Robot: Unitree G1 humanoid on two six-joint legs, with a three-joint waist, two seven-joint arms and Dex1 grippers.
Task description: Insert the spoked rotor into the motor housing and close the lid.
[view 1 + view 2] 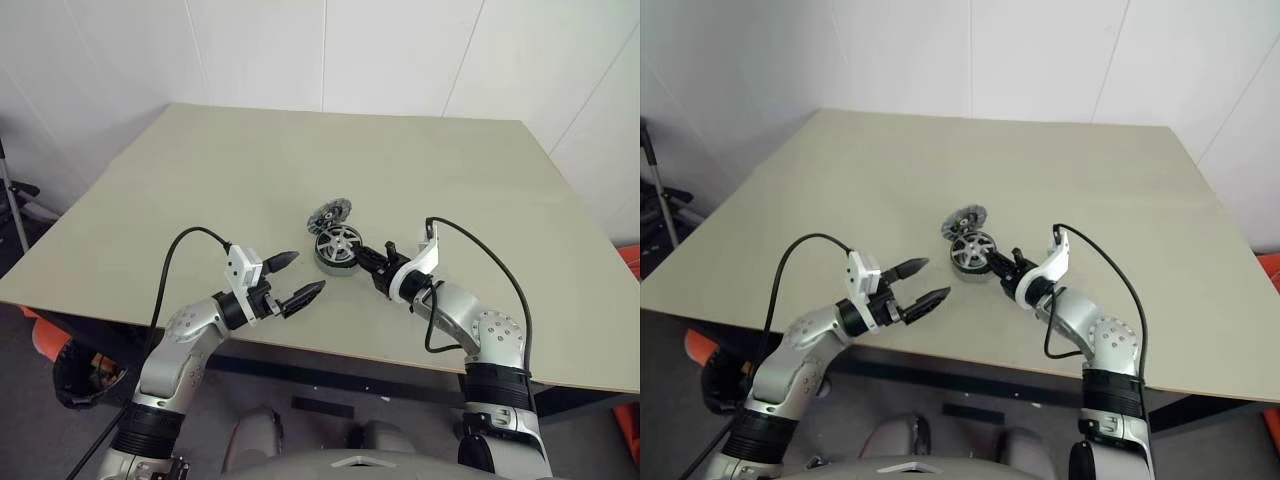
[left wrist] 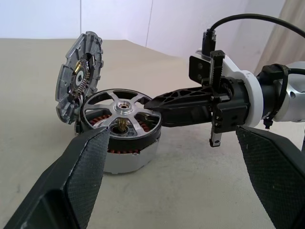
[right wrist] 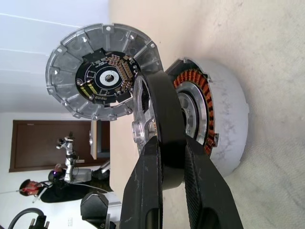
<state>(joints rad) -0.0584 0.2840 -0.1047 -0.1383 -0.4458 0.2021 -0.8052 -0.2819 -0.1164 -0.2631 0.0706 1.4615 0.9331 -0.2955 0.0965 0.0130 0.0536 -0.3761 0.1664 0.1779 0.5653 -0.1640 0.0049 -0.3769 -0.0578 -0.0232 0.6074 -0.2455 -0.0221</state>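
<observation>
The right gripper (image 1: 372, 262) has its two black fingers clamped on the black outer ring of the spoked rotor (image 1: 339, 241), pinching the rim from both faces on its right side. The one rotor sits atop the one motor housing (image 2: 125, 153), its silver hub over the housing's centre and slightly tilted, so the copper-orange windings show through the spokes and in a gap under the rim. The housing stands on the beige table (image 1: 200, 180), which serves as the landmark here: it is a little toward the robot's edge of the table's middle.

One lid (image 1: 329, 213) stands just behind the housing, on the side away from the robot, tipped up on its edge and leaning against the housing's far rim. Its inner face, with a dark round circuit board (image 3: 106, 80) ringed by small components, turns toward the rotor.

The left gripper (image 1: 291, 279) hangs over the table's near edge, well apart from the housing and to its left, its two fingers spread wide with nothing between them, pointing toward the housing.

In the right wrist view a person (image 3: 29, 188) shows far in the background.
</observation>
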